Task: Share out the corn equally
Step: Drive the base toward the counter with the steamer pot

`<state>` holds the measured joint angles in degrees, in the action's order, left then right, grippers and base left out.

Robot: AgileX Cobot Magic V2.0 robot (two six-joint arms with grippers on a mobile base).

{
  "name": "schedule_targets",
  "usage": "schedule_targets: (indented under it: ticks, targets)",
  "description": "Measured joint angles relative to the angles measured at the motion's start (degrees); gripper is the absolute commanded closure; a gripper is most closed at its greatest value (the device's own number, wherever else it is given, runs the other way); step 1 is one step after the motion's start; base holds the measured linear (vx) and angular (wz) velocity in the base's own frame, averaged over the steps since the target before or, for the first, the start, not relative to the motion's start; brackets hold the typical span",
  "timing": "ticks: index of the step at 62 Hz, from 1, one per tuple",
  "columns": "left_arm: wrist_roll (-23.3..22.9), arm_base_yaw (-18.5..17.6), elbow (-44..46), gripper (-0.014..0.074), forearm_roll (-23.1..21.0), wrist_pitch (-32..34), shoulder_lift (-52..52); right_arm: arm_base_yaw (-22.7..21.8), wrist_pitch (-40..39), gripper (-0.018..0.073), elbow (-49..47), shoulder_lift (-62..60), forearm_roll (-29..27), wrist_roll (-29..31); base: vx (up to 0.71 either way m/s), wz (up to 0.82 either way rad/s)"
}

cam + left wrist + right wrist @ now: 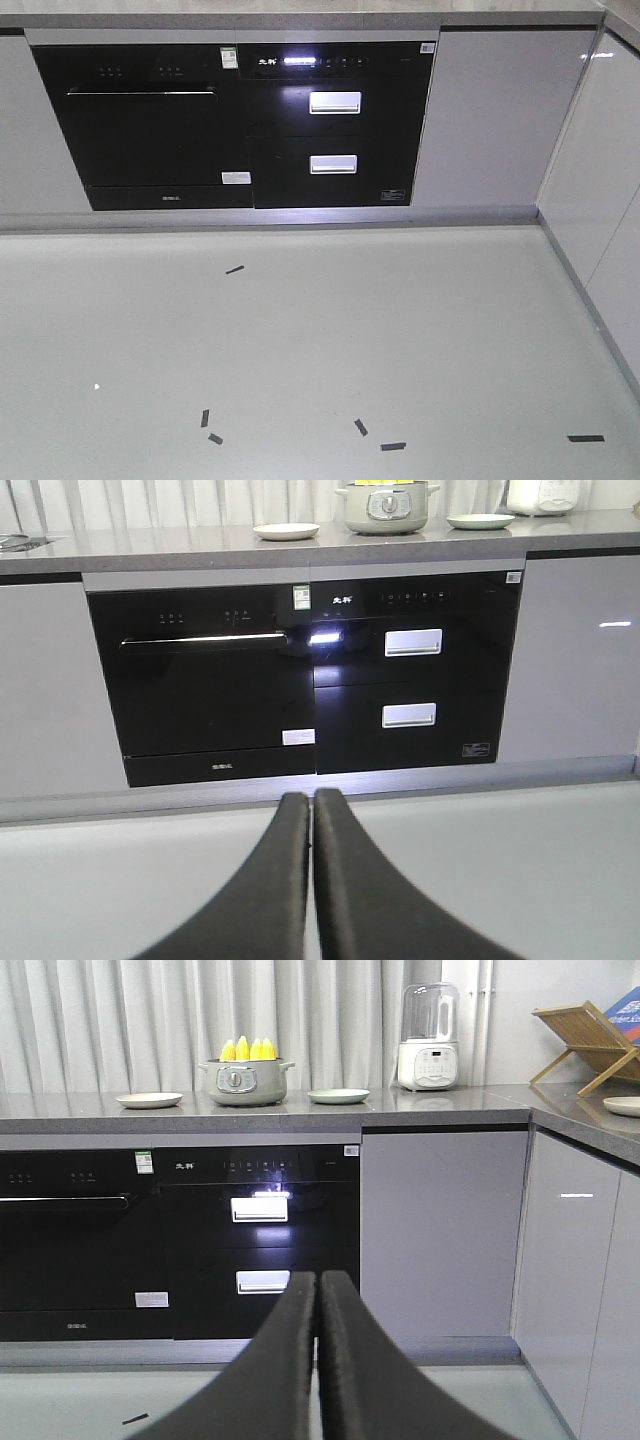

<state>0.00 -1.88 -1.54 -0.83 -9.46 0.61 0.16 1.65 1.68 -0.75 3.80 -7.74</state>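
A kitchen seen from a two-armed robot standing on a smooth, pale grey floor [420, 330] marked with short strips of black tape [234, 269].

Ahead, a speckled grey stone counter [440, 1108] runs above glossy white cabinet doors and two built-in appliances [250, 1240] fronted in shiny black glass, with silvery rectangular handles.

On the counter stands a round, pale green pot [244, 1082] with a dial on its front and small side handles. The corn [248, 1049] stands upright inside this pot: several bright yellow cobs with their pointed tips poking above the rim. A shallow round plate [149, 1100] lies to the left of the pot and another plate [338, 1095] to its right. Further right of the pot are a white blender with a clear jug [429, 1040] and a slatted wooden rack [590, 1035].

Each wrist camera looks level along its own tool towards the cabinets. The left gripper [312, 800] and the right gripper [318, 1278] each show two curved, matte black fingers pressed together along their length, with nothing between them. Both sit a little above counter height and well apart from the pot, so the corn is far beyond them.
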Motion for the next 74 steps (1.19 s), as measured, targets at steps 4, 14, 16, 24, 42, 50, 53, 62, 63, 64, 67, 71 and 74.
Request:
schedule_targets:
  ticks: [4, 14, 16, 24, 42, 50, 53, 62, 63, 64, 67, 71, 74]
  targets:
    - [0.0, 0.0, 0.0, 0.0603, 0.0, 0.0, 0.0, 0.0, 0.0, 0.0561, 0.0, 0.0, 0.0, 0.0, 0.14, 0.02]
    - [0.0, 0.0, 0.0, 0.0603, 0.0, 0.0, 0.0, 0.0, 0.0, 0.0561, 0.0, 0.0, 0.0, 0.0, 0.15, 0.01]
    - [0.0, 0.0, 0.0, 0.0603, 0.0, 0.0, 0.0, 0.0, 0.0, 0.0561, 0.0, 0.0, 0.0, 0.0, 0.16, -0.02]
    - [0.0, 0.0, 0.0, 0.0603, 0.0, 0.0, 0.0, 0.0, 0.0, 0.0561, 0.0, 0.0, 0.0, 0.0, 0.17, -0.05]
    - [0.0, 0.0, 0.0, 0.0603, 0.0, 0.0, 0.0, 0.0, 0.0, 0.0561, 0.0, 0.0, 0.0, 0.0, 0.16, -0.03]
    - [0.0, 0.0, 0.0, 0.0603, 0.0, 0.0, 0.0, 0.0, 0.0, 0.0561, 0.0, 0.0, 0.0, 0.0, 0.13, 0.02]
    - [0.0, 0.0, 0.0, 0.0603, 0.0, 0.0, 0.0, 0.0, 0.0, 0.0561, 0.0, 0.0, 0.0, 0.0, 0.12, 0.01]
    - [0.0, 0.0, 0.0, 0.0603, 0.0, 0.0, 0.0, 0.0, 0.0, 0.0561, 0.0, 0.0, 0.0, 0.0, 0.11, 0.02]
    - [0.0, 0.0, 0.0, 0.0603, 0.0, 0.0, 0.0, 0.0, 0.0, 0.0561, 0.0, 0.0, 0.0, 0.0, 0.11, 0.02]
    - [0.0, 0.0, 0.0, 0.0603, 0.0, 0.0, 0.0, 0.0, 0.0, 0.0561, 0.0, 0.0, 0.0, 0.0, 0.11, 0.02]
    - [0.0, 0.0, 0.0, 0.0603, 0.0, 0.0, 0.0, 0.0, 0.0, 0.0561, 0.0, 0.0, 0.0, 0.0, 0.12, 0.02]
    - [0.0, 0.0, 0.0, 0.0603, 0.0, 0.0, 0.0, 0.0, 0.0, 0.0561, 0.0, 0.0, 0.0, 0.0, 0.12, 0.03]
    - [0.0, 0.0, 0.0, 0.0603, 0.0, 0.0, 0.0, 0.0, 0.0, 0.0561, 0.0, 0.0, 0.0, 0.0, 0.12, 0.03]
